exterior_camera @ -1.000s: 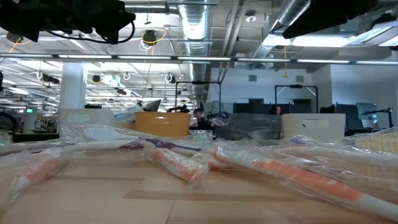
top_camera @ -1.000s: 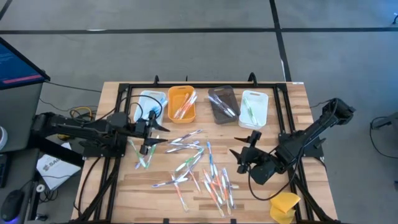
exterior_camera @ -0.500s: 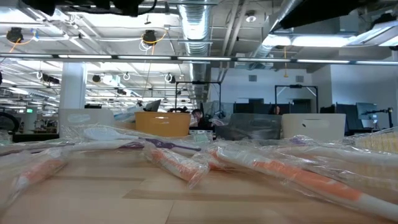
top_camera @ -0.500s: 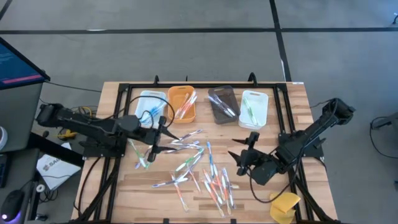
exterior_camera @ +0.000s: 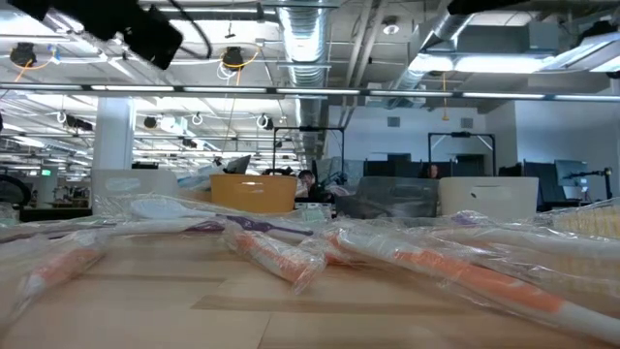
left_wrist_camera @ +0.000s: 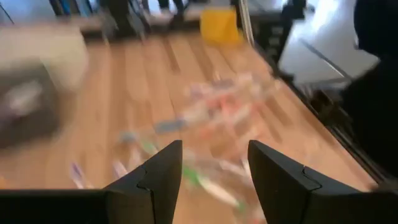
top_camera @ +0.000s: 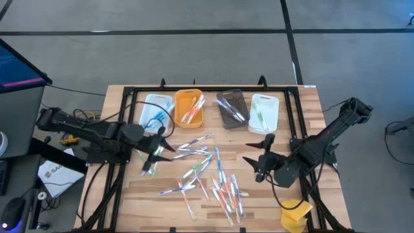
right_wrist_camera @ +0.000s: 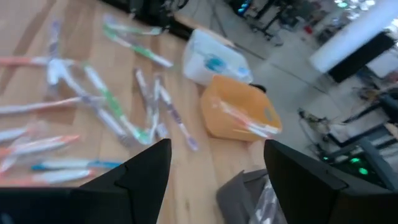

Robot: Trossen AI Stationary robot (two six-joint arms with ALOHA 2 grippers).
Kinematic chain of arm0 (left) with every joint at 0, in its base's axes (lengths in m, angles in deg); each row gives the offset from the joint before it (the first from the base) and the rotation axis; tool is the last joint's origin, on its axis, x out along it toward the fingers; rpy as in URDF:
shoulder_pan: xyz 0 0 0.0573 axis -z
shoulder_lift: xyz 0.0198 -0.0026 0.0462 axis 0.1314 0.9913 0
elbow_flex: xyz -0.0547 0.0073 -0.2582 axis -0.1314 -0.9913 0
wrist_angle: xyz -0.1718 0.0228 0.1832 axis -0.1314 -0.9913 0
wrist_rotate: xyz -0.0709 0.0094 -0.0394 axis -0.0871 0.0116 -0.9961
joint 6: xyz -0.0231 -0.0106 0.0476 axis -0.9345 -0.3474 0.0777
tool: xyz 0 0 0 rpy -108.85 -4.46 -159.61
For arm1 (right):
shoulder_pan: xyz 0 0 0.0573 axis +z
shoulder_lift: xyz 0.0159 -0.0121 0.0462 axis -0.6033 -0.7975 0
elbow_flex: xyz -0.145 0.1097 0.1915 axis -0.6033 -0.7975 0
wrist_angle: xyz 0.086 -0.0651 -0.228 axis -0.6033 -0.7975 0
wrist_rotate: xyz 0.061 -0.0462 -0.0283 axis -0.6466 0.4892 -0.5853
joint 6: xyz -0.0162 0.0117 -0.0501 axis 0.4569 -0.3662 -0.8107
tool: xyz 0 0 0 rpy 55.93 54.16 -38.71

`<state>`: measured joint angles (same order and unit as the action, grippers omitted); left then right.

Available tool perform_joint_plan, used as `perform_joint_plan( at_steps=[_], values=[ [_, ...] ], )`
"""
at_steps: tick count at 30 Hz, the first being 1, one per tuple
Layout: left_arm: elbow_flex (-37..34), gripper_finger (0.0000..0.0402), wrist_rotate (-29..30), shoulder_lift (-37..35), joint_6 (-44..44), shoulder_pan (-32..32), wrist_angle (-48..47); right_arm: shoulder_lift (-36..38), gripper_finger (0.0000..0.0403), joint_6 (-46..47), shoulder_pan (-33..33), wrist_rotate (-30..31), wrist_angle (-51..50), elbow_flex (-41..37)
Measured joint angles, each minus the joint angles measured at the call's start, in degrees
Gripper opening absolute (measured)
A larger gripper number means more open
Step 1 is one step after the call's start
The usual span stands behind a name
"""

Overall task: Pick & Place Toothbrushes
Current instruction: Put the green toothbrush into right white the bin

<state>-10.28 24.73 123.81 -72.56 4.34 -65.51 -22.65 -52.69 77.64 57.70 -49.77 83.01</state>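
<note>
Many toothbrushes (top_camera: 206,169), thin sticks in clear wrappers with blue, green, orange-pink and white handles, lie scattered flat on the wooden table's middle. They are also seen close in the low view (exterior_camera: 291,254). More lie inside the trays at the far side. My left gripper (top_camera: 162,147) hovers open over the pile's left edge, near a green toothbrush (top_camera: 148,166). It is empty in its wrist view (left_wrist_camera: 214,177). My right gripper (top_camera: 260,158) hangs open at the pile's right side, also empty (right_wrist_camera: 217,180).
Four small trays stand in a row at the far side: white (top_camera: 155,109), orange (top_camera: 189,107), dark brown (top_camera: 231,108) and white (top_camera: 264,111). A yellow sponge-like lump (top_camera: 296,214) sits at the near right corner. A black frame (top_camera: 297,123) borders the table.
My left gripper has swung from beside the left white tray toward the toothbrush pile and then drawn slightly back toward the left, and its arm has turned. My right gripper has risen a little. The toothbrushes have stayed where they were.
</note>
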Motion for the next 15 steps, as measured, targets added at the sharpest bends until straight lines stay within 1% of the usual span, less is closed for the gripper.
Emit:
perform_joint_plan(
  at_steps=[1, 4, 8, 9, 11, 15],
  values=[
    [-0.46, 0.0176, 0.33, -0.09, -2.38, 0.43, -1.09, -0.02, 0.0253, -0.01, 0.01, -1.05, -0.47, 0.0],
    [-1.07, 0.0176, 2.87, 0.05, -13.24, 1.57, -4.8, -0.62, 0.0253, -0.42, -0.31, -3.16, -2.05, 0.0],
    [-1.35, 0.0172, 6.98, 1.32, -24.48, 2.36, -19.41, -0.6, 0.0253, -0.34, -2.27, -3.28, -2.65, -0.02],
    [-1.35, 0.0169, 8.27, 1.75, -26.99, 2.16, -21.61, -0.6, 0.0253, 0.08, -2.85, -3.31, -2.58, -0.02],
    [-1.31, 0.0164, 9.8, 2.84, -31.92, 1.56, -23.13, -0.6, 0.0253, 1.24, -3.84, -3.28, -2.38, -0.02],
    [-1.24, 0.0154, 10.1, 5.6, -39.51, 0.95, -23.13, -0.6, 0.0253, 1.5, -5.46, -3.29, -1.95, -0.02]
  ],
)
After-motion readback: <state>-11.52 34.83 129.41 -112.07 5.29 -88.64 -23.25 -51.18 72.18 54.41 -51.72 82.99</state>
